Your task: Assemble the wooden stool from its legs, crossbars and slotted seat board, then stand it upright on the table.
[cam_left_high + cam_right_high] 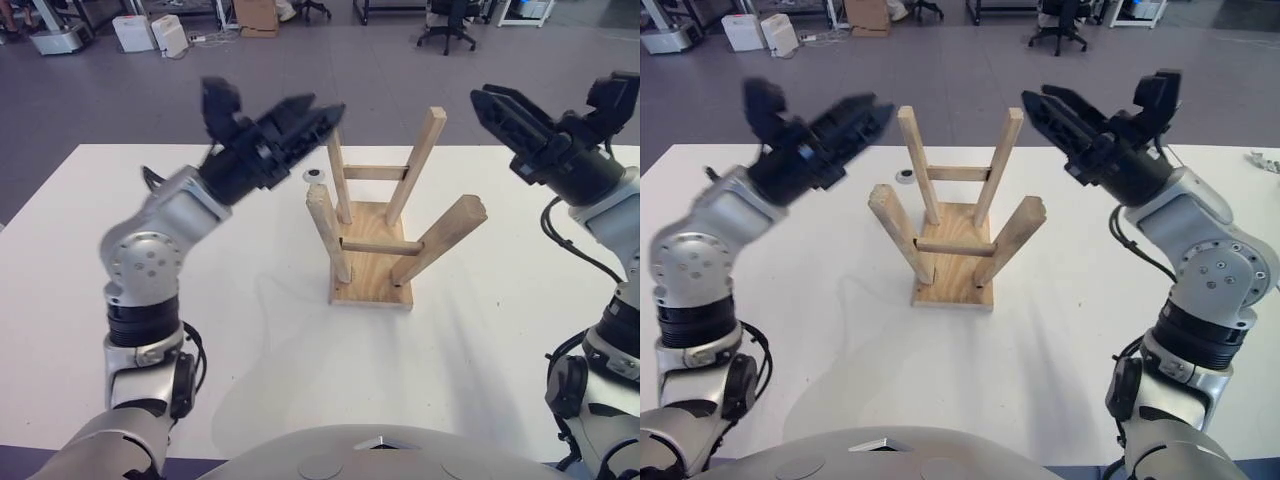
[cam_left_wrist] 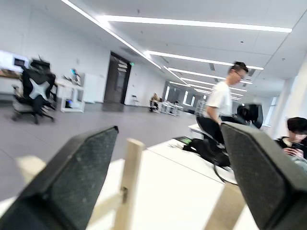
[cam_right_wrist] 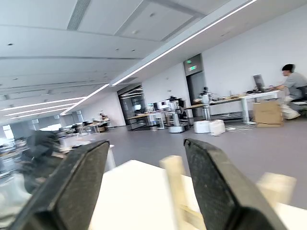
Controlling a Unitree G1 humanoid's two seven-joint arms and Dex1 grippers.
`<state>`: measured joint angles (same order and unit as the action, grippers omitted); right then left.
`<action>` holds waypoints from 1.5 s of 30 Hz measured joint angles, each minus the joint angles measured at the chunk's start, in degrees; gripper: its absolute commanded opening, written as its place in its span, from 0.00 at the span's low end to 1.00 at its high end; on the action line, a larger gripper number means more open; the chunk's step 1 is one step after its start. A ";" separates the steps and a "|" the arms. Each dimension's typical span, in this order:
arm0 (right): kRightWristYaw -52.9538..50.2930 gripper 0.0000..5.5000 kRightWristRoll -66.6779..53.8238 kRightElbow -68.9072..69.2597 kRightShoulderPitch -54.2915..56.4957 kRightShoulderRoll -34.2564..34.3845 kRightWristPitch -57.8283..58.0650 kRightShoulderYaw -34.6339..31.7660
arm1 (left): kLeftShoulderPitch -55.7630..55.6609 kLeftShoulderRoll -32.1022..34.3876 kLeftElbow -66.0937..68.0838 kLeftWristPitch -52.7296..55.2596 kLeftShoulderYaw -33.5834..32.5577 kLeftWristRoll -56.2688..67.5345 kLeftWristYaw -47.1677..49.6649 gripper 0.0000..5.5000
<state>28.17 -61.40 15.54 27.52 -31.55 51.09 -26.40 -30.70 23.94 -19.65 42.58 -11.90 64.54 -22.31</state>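
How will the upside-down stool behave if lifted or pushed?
Probably one stiff piece: crossbars tie the legs. Likely light, slim bare wood. Flat on its seat board, it should slide, not tip.

The stool (image 1: 375, 225) is seen in pale, unpainted wood throughout, of one light tan tone. The table (image 1: 250, 330) beneath it is plain white, and the floor (image 1: 380, 70) beyond is a dull grey. The left hand (image 1: 325, 112) and the right hand (image 1: 483, 97) are both finished in black, their pads (image 2: 76, 182) shown as dark grey with a fine speckle. A small round object (image 1: 314, 176) on the table is coloured white with a black centre.
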 measured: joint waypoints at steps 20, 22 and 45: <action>27.49 0.53 22.03 12.64 -43.63 -18.49 -10.12 16.68 | 44.34 25.30 -3.73 -13.15 10.84 -40.75 -22.42 0.72; 28.95 0.53 25.47 6.28 -42.64 -19.58 -12.92 17.16 | 43.59 24.66 -4.01 -13.37 15.37 -43.92 -22.26 0.72; 7.48 0.53 49.85 -10.00 -33.63 -2.14 -26.90 23.48 | 39.39 5.22 6.08 -17.83 15.48 -62.48 2.85 0.72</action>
<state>35.65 -11.55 5.54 -6.11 -33.69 24.19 -2.92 8.69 29.16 -13.57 24.75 3.58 2.06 -19.46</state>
